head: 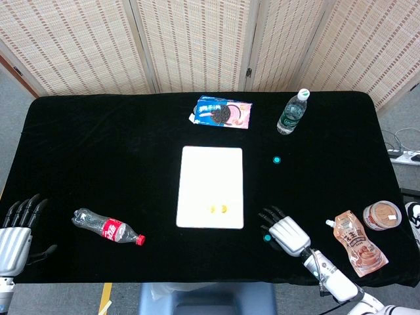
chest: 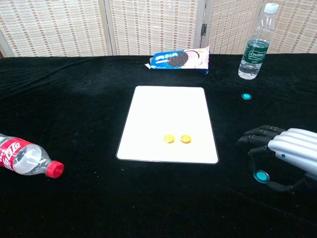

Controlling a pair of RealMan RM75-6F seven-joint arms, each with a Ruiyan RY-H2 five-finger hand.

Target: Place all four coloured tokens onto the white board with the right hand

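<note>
1. Two yellow tokens point(chest: 177, 139) lie side by side on the white board point(chest: 168, 106), near its front edge; in the head view we see them as small yellow spots point(head: 220, 209).
2. We find one teal token point(chest: 261, 176) in our right hand point(chest: 292, 151), held between its thumb and a finger.
3. Our right hand hovers low with its fingers apart and slightly curled, holding the teal token; the head view shows it point(head: 283, 231) just right of the board's front corner.
4. We see another teal token point(head: 276, 159) farther back, right of the board, near the water bottle point(head: 293, 111).
5. Our left hand point(head: 16, 233) sits at the table's near left edge, fingers spread and empty.
6. We also note a cola bottle point(head: 108, 228), a cookie packet point(head: 223, 112), a drink pouch point(head: 357, 241) and a small round tub point(head: 382, 214).
</note>
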